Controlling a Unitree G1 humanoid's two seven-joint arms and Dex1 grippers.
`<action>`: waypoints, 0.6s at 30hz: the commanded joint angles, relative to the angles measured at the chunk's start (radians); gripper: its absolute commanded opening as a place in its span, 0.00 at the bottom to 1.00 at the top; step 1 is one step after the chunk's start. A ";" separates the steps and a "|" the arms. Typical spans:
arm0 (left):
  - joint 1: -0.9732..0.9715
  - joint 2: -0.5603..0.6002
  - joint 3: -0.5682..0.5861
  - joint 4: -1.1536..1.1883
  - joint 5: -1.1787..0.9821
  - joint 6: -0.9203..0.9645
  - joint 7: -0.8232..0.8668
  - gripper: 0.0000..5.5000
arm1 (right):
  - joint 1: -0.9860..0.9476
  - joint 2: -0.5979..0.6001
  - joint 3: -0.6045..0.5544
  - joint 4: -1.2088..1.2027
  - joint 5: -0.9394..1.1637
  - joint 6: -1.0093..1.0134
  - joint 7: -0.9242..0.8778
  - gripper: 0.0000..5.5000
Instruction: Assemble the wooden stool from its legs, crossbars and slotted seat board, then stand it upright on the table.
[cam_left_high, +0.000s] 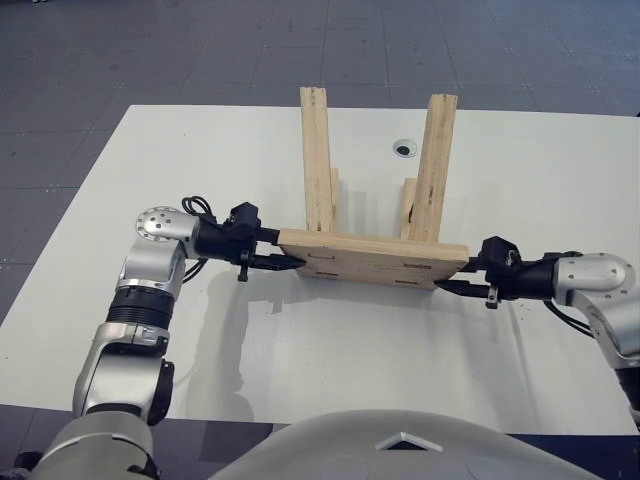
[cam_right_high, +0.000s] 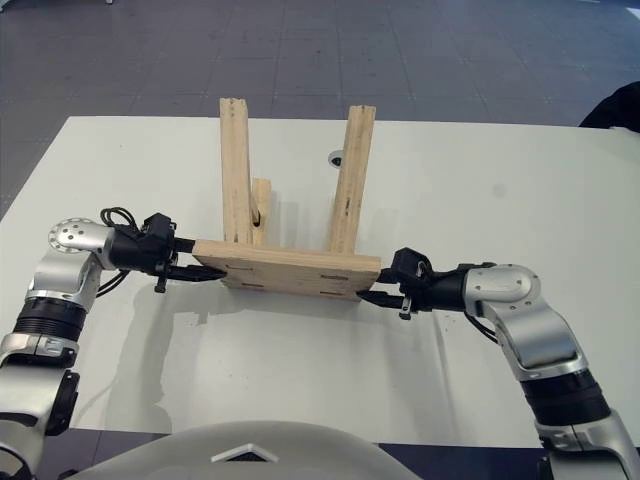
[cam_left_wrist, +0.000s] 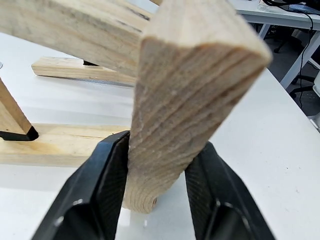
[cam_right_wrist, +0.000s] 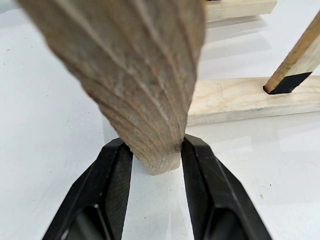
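So, stool (cam_left_high: 372, 258): assembled as far as can be seen, lying on its side between the two tools.
Seat (cam_left_high: 380, 262): on edge, running from one tool to the other, its broad face turned toward the robot; whether its lower edge touches the table (cam_left_high: 200, 150) I cannot tell.
Legs (cam_left_high: 318, 160): two long uprights seated in the seat, reaching away from the tools toward the far side of the table.
Other two legs: partly hidden, they show just inside the long uprights, close to the seat; how firmly they are joined cannot be made out.
Left tool (cam_left_high: 285, 262): clamped on the left end of the seat, one finger (cam_left_wrist: 100, 185) on each face of the board.
Right tool (cam_left_high: 455, 278): clamped on the right end of the seat in the same way, a finger (cam_right_wrist: 107, 185) pressed to each face.
Done: legs, crossbars and seat appear to be put together into one piece.
Left: my reading is that only the last step is open, turning the stool so the legs point down and the seat faces up, then letting go.
Care: both tools should probably rotate together, since a lone twist at one end could lever the joints apart.
Around: a small round hole (cam_left_high: 404, 149) in the table beyond the tools, between the legs.
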 joint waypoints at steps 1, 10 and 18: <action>-0.023 0.028 -0.006 -0.027 -0.037 0.035 -0.021 0.29 | -0.026 0.022 -0.025 -0.037 0.037 0.011 -0.003 0.26; 0.034 0.205 0.063 -0.409 -0.378 0.500 -0.021 0.26 | -0.059 -0.049 -0.274 -0.261 0.535 0.399 0.088 0.26; -0.377 0.239 0.217 -0.291 -0.746 1.223 0.147 0.24 | -0.332 -0.128 -0.422 -0.018 1.217 0.763 -0.121 0.24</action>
